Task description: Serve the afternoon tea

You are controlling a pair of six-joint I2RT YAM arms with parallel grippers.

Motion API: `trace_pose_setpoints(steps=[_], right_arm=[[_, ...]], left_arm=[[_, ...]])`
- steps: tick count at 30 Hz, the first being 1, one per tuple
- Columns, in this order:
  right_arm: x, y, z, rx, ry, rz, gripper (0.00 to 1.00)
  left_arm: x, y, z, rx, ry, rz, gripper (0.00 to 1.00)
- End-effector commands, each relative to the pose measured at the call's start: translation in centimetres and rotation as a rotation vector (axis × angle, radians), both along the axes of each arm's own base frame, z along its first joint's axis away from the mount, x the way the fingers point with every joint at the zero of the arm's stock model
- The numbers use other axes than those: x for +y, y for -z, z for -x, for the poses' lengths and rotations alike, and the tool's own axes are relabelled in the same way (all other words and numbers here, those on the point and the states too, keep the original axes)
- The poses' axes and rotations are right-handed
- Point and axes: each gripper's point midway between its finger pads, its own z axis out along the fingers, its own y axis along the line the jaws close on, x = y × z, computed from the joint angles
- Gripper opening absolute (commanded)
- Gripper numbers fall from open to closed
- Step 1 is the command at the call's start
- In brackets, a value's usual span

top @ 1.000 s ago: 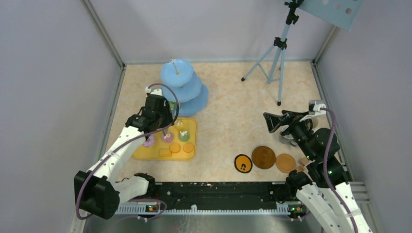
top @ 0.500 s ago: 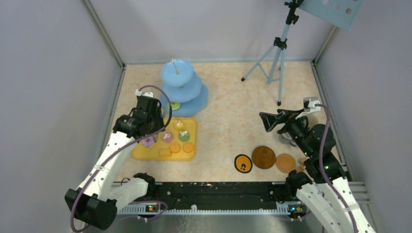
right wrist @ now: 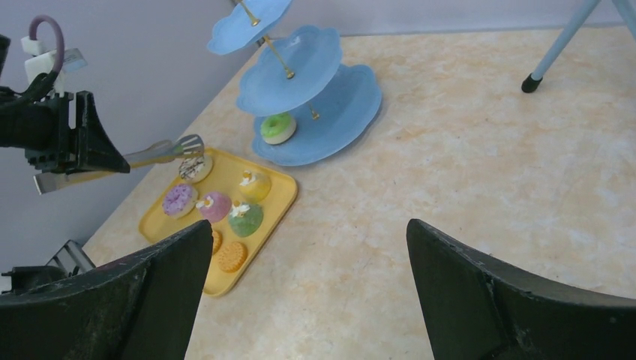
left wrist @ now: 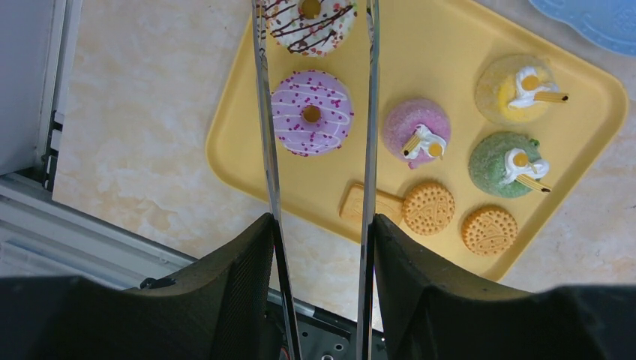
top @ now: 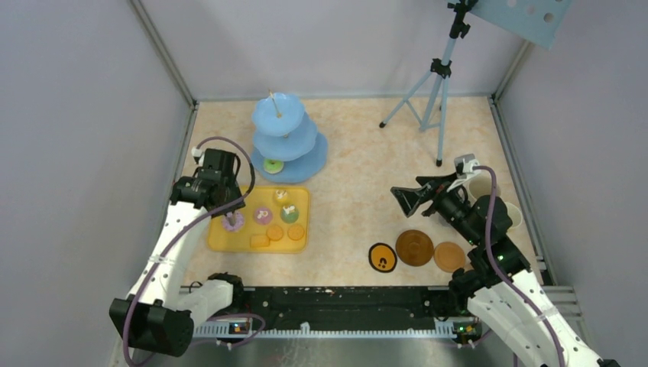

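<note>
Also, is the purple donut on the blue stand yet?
No, the purple donut lies flat on the yellow tray in the left wrist view.

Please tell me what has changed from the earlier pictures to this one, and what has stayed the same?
The left gripper, shut on the metal tongs, moved left, away from the stand, toward the left side of the yellow tray. The right gripper, open, also moved left. Nothing was picked up or released. The pastries, stand and coasters stayed in place.
</note>
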Motion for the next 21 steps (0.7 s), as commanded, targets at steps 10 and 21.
trace_pose_setpoints(steps=[10, 21], right_arm=[[0.9, -2.7, 0.7, -0.136, -0.033, -0.003, 0.99], [0.8, -2.2, 0.6, -0.133, -0.027, 0.006, 0.99]], left_arm=[[0.8, -0.5, -1.8, -0.001, -0.048, 0.023, 0.56], [0.7, 0.5, -1.4, 0.017, -0.065, 0.035, 0.57]])
